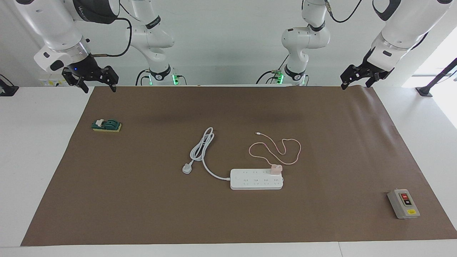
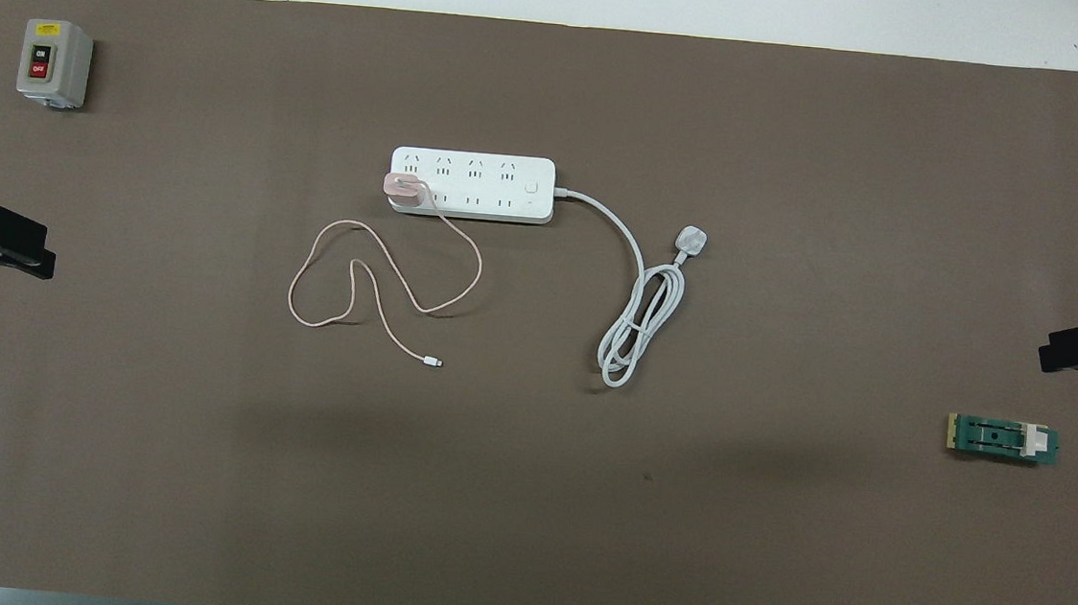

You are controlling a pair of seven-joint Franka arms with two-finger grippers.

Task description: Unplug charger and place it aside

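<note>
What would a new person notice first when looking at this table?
Probably the white power strip in the middle of the brown mat, with the pink charger plugged into its end toward the left arm. The charger's thin cable loops on the mat nearer to the robots. Both grippers hang at the mat's edges.

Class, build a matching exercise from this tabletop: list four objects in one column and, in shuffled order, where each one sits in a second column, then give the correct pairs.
Column 1
1. charger
2. power strip
3. grey switch box
4. green switch

Column 2
A. toward the right arm's end, nearer the robots
B. mid-mat, its own plug lying loose
C. plugged into the strip's end socket
D. toward the left arm's end, farther from the robots

Pairs: 1-C, 2-B, 3-D, 4-A
</note>
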